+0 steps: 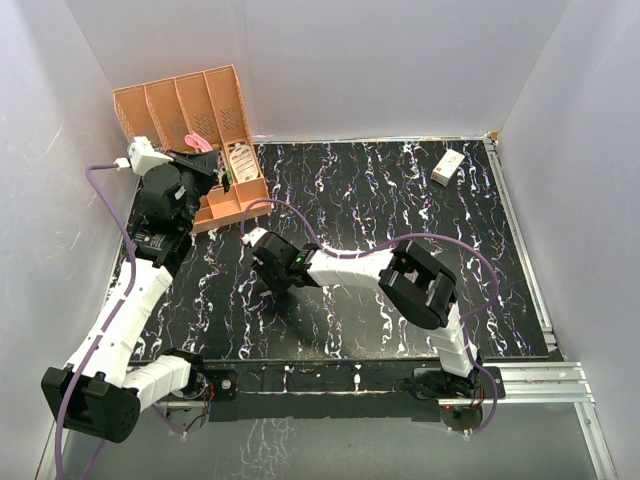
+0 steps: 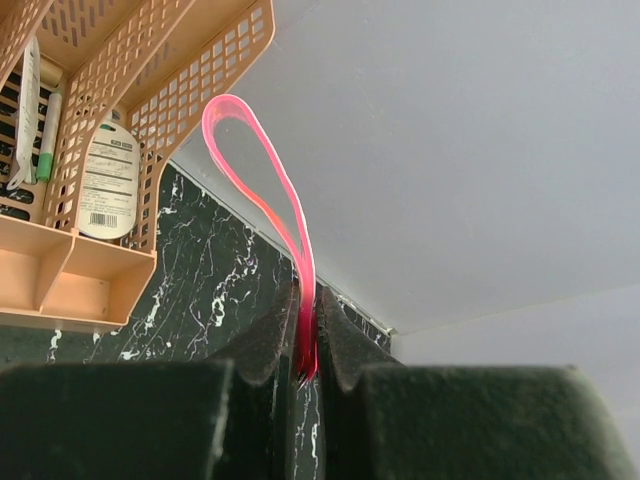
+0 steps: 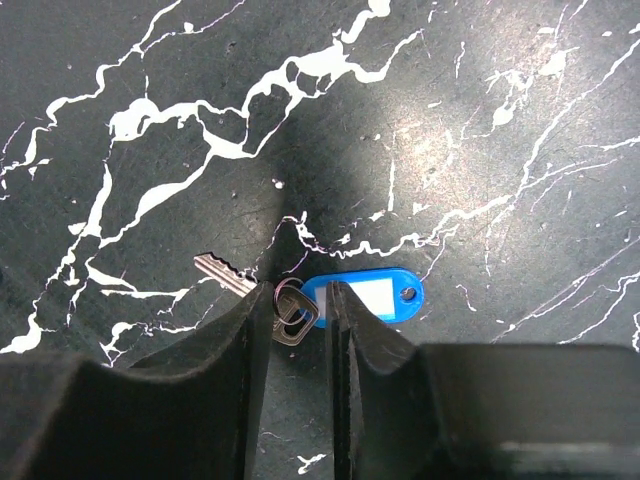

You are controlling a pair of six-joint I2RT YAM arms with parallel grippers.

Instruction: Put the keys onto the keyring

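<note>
My left gripper (image 1: pixel 192 152) is raised at the back left by the orange organiser. It is shut on the lower end of the keyring (image 2: pixel 262 180), a thin red-pink strap loop that stands up from between the fingers (image 2: pixel 270 345). The loop also shows in the top view (image 1: pixel 198 141). My right gripper (image 3: pixel 300 300) is low over the black marbled table, left of centre (image 1: pixel 264 262). Its jaws stand apart around the head of a silver key (image 3: pixel 225 272). The key hangs on a small wire ring with a blue tag (image 3: pixel 375 295). A dark key is not in view.
The orange slotted organiser (image 1: pixel 190 105) stands at the back left and holds a labelled item and pens. A small white box (image 1: pixel 448 167) lies at the back right. White walls enclose the table. Purple cables (image 1: pixel 105 195) loop beside both arms.
</note>
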